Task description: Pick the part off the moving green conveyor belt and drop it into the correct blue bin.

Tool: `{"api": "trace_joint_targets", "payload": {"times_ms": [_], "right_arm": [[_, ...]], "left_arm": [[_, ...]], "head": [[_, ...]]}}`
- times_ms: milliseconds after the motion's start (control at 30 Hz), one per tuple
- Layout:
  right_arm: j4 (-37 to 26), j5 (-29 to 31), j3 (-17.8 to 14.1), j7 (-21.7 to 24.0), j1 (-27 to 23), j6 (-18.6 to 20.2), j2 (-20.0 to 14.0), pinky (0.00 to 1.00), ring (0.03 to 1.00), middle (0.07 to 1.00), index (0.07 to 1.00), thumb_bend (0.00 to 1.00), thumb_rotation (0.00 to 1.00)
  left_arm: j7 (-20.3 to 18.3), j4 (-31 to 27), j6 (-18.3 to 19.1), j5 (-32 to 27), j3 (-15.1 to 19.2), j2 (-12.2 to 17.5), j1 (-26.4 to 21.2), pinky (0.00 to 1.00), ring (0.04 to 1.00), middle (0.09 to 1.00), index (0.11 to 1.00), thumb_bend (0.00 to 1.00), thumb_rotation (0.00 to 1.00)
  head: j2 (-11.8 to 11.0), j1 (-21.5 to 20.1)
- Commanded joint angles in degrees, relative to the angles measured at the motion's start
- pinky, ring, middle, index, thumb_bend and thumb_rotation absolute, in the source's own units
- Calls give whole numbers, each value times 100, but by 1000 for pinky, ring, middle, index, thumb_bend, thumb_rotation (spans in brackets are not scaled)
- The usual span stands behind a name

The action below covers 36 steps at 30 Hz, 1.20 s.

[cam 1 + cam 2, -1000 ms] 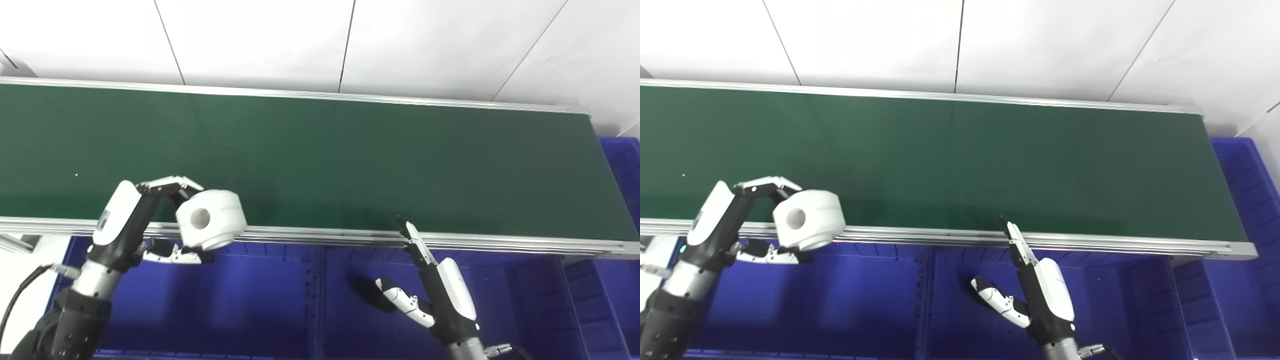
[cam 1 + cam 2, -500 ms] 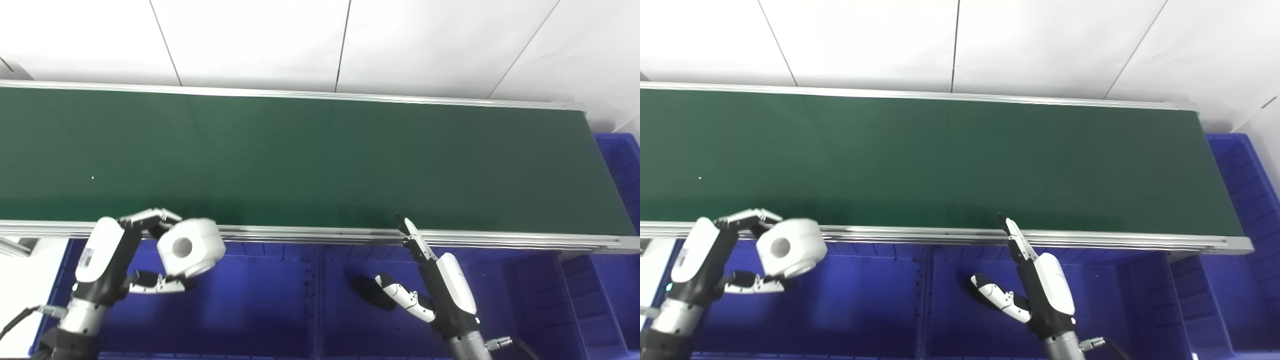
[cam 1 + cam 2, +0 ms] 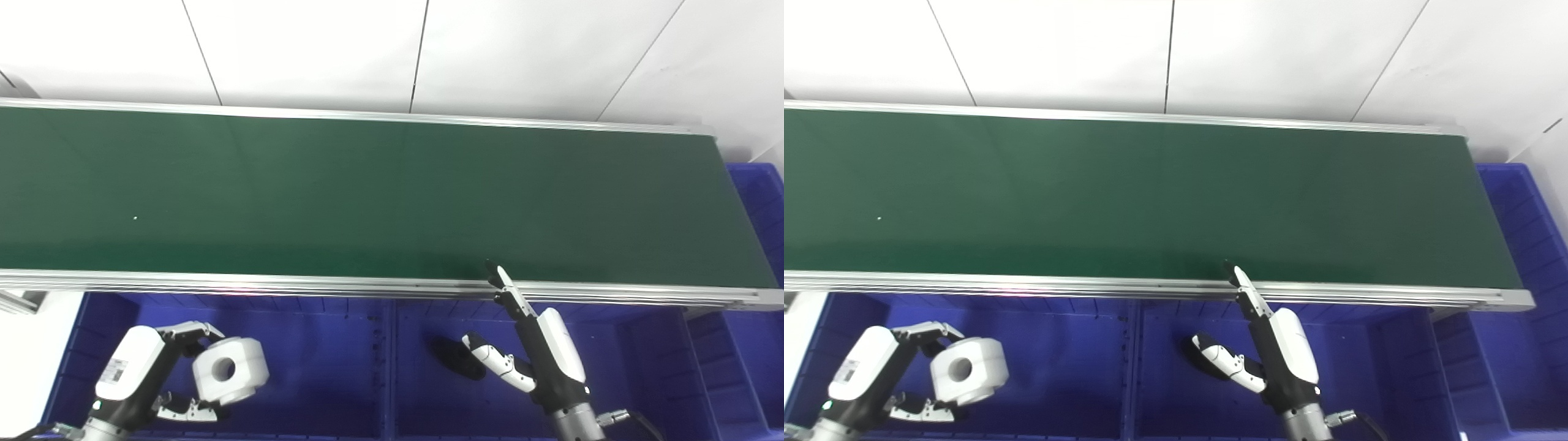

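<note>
L hand clamped on white part (round, w/ center hole) at 7 o'clock, over left blue bin. R hand at 5 o'clock, fingers apart, holding nothing. Green belt at 12.

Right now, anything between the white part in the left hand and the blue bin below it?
Nothing visible. The left hand holds the white part over the left blue bin, already clear of the belt rail. The right hand waits open over the neighboring bin, out of the path.
</note>
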Motion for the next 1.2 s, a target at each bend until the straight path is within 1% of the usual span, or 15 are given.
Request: {"api": "trace_joint_targets", "payload": {"times_ms": [0,100,167,267,400,500,533,567,600,733,767,867,1033,1133,1167], "right_arm": [[-248,-13,-54,-66,34,-19,-1,822,916,958,976,640,907],[-292,88,-79,47,39,3,-65,836,924,968,982,636,908],[-312,202,-148,59,73,-35,-117,847,929,965,975,623,869],[-374,290,-240,126,100,-37,-208,843,933,969,977,622,869],[-193,448,-259,106,1,-342,-314,807,898,942,955,602,839],[-177,417,-246,111,-21,-255,-305,813,897,939,952,615,841],[-257,419,-235,153,2,-155,-284,806,895,937,952,615,843],[-342,407,-223,190,35,-53,-258,809,902,943,959,606,828],[-395,393,-212,207,59,5,-237,808,905,947,964,605,823],[-387,326,-197,171,85,-7,-140,820,913,953,966,613,826],[-342,364,-192,163,72,-76,-130,826,913,953,961,595,801],[-289,402,-181,141,89,-157,-67,833,915,954,958,587,770],[-331,291,-158,145,115,-113,-10,832,922,962,964,601,830],[-323,239,-141,135,111,-127,13,832,923,960,962,599,831],[-338,212,-136,145,119,-95,20,833,922,962,968,622,859]], "left_arm": [[205,-89,-155,40,64,175,21,386,403,515,503,499,0],[-51,-188,-154,118,230,108,138,401,409,519,493,500,0],[-307,-204,-103,126,417,-79,223,432,417,527,498,499,0],[-539,-186,-68,189,644,-343,301,469,423,537,500,498,0],[-530,-51,-151,224,783,-527,252,471,426,537,499,498,0],[-811,-85,-129,187,1006,-595,292,501,439,536,492,499,0],[-912,-123,-109,140,1092,-626,321,522,545,620,495,505,16],[-1008,-162,-81,93,1174,-655,354,541,621,702,626,637,6],[-1092,-216,-47,74,1261,-690,391,563,667,754,686,685,3],[-1095,-168,-144,-221,1472,-814,438,730,847,922,893,757,0],[-1129,-164,-151,-316,1537,-839,456,793,896,957,948,746,30],[-1147,-210,-154,-629,1512,-746,473,855,935,983,987,738,83],[-1508,-462,-154,-1209,1461,-568,538,915,973,999,996,735,300],[-1585,-702,-156,-1736,1259,-441,538,936,982,1000,989,710,330],[-1619,-786,-156,-1872,1218,-415,544,941,982,998,986,720,425]], "head": [[1,104],[-18,495],[-78,1389],[-140,1735],[-163,1647],[-180,1470],[-182,1451],[-190,1371],[-188,1329],[-215,1129],[-218,1101],[-236,987],[-246,869],[-231,649],[-231,649]]}}
